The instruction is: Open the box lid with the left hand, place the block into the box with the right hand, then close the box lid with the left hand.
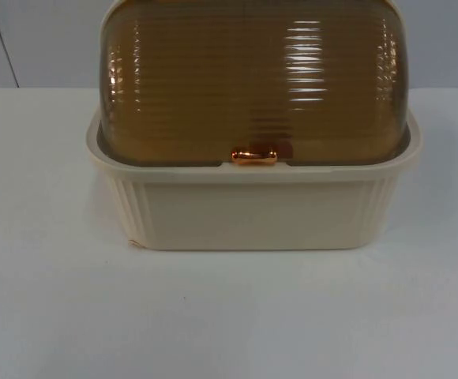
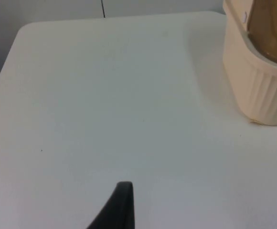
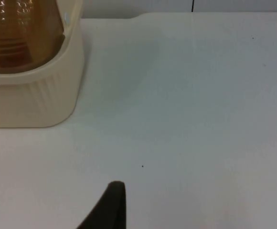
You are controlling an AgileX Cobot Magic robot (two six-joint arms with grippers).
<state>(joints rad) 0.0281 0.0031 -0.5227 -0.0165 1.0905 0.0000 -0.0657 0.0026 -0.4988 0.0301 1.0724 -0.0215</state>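
You have the white worktop [image 1: 229,316] running back to the grey partition wall [image 1: 39,39], and everything here is best read off the box.

The box [image 1: 253,213] is a cream, ribbed tub standing upright on the worktop, just in front of the wall. From the left wrist camera you see one of its corners [image 2: 258,90], and from the right wrist camera another side of it [image 3: 33,95]; in both, bare worktop stretches out beside the box.

On top of the box sits its lid [image 1: 253,79], a domed, ribbed cover of translucent amber-brown. It is down and closed, its lower edge seated inside the box's rim all along the front. You can see through it only dimly, and what lies inside the box cannot be made out.

At the middle of the lid's front edge, right above the box's front wall, is a small shiny copper-coloured handle [image 1: 253,155].

The left end effector [image 2: 122,205] hovers over the worktop well off to one side of the box, touching nothing; you cannot tell whether it is open or closed. The right end effector [image 3: 110,205] hangs likewise over bare worktop on the box's other side, apart from it, and its state cannot be told either.
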